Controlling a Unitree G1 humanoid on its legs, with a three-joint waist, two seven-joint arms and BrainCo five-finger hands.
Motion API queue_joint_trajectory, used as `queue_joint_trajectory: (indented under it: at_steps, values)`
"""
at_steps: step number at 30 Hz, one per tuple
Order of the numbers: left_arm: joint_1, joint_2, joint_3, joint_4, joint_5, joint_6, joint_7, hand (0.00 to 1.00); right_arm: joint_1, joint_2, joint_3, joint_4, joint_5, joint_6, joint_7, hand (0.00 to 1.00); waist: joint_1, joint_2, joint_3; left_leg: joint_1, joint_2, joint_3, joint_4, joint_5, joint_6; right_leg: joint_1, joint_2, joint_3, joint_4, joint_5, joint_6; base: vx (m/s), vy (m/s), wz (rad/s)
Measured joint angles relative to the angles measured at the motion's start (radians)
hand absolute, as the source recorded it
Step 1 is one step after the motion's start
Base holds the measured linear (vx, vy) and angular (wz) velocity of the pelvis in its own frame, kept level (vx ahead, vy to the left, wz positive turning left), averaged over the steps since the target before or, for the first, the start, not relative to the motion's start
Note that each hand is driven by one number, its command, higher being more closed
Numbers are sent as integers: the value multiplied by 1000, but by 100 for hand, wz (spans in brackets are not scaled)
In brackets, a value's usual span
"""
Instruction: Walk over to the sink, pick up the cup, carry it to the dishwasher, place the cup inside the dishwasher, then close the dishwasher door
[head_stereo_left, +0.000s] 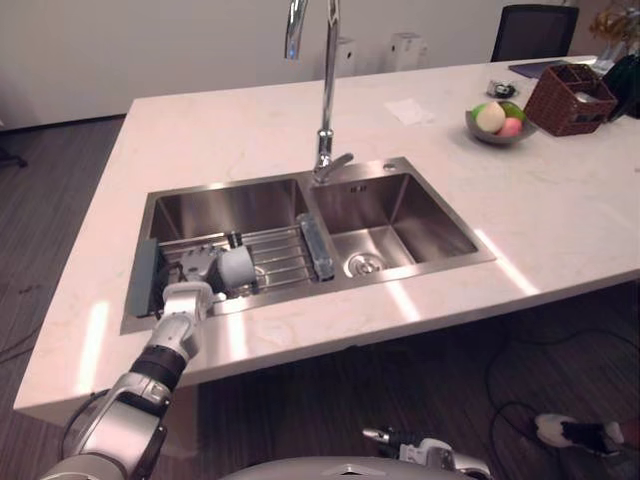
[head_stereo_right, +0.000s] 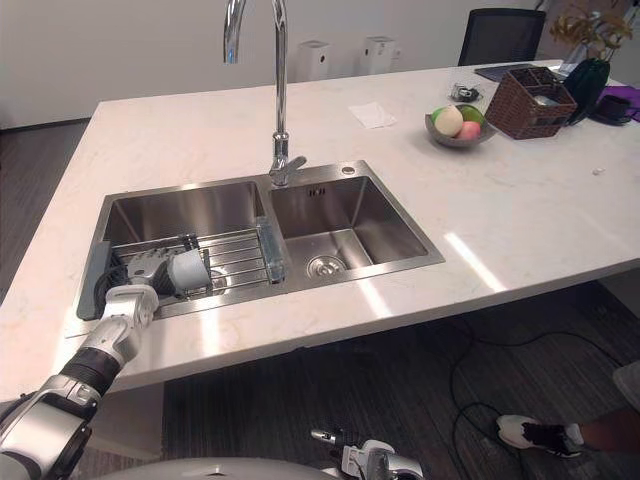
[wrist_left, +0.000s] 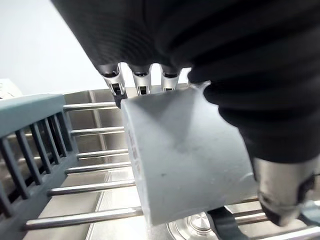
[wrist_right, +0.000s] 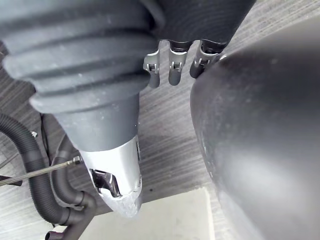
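Grasp step: my left hand (head_stereo_left: 193, 266) is curled tight on the grey cup (head_stereo_left: 238, 268) at the wire rack (head_stereo_left: 285, 256) in the sink (head_stereo_left: 402, 206), right hand (head_stereo_left: 430, 452) idle and loose, so next I lift clear of the rim and head for the dishwasher.

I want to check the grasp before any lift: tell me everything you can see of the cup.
The cup is plain pale grey with a matte, plastic-looking surface and straight sides. It lies tipped on its side above the wire rack in the sink's left basin. The left hand is curled round it, with fingers along one side and the thumb on the other. Whether it touches the rack's bars cannot be told.
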Motion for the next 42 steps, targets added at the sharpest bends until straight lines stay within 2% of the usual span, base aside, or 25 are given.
queue_joint_trajectory:
  at_steps: [9,10,14,18,21,27,33,38,42]
  values:
    - [-13,-13,4,79,16,-18,-11,0,-21,-10,-1,18,-7,16,17,0,-1,1,-5,15,0,14,0,-6,0,6,0,18,0,1,1,-17,-15,-6]
    - [-14,-14,5,82,13,-18,-14,100,-22,-11,-2,18,-7,17,22,0,-3,1,-5,15,0,14,0,-6,1,6,0,19,0,1,1,0,0,0]
    - [-28,-18,30,107,-24,-15,-36,100,-26,-19,-6,18,-8,48,37,0,-4,0,-6,16,1,19,0,-7,1,6,0,23,-1,2,2,-3,-5,-1]
    - [-38,-15,40,128,-59,-3,-54,100,-30,-20,-6,18,-10,60,43,0,-6,-2,-7,17,1,26,0,-9,0,4,0,26,-2,2,2,-4,-15,-3]
    - [-51,-15,48,142,-98,-8,-76,100,-35,-28,-6,24,-11,77,60,0,-4,-4,-19,17,1,28,0,-11,-2,5,0,27,-3,2,2,0,0,0]
    - [-54,-12,74,162,-150,-32,-75,100,-41,-38,-6,28,-11,81,82,0,-6,-3,-19,18,1,28,0,-11,-2,5,0,27,-3,2,2,0,0,0]
    - [-53,5,74,182,-194,-95,-47,100,-42,-39,-6,29,-11,80,82,0,-4,-3,-19,17,1,27,0,-11,-2,5,-1,27,-4,2,3,0,0,0]
    - [-50,23,69,176,-246,-186,-14,100,-41,-39,-6,33,-11,73,84,0,-2,-3,-19,16,0,26,0,-12,-1,5,-2,25,-7,2,3,0,0,0]
    - [-38,28,63,144,-332,-216,-8,100,-39,-39,-6,39,-11,62,88,0,-3,-3,-19,15,-1,25,0,-14,0,6,-3,24,-9,2,3,0,0,0]
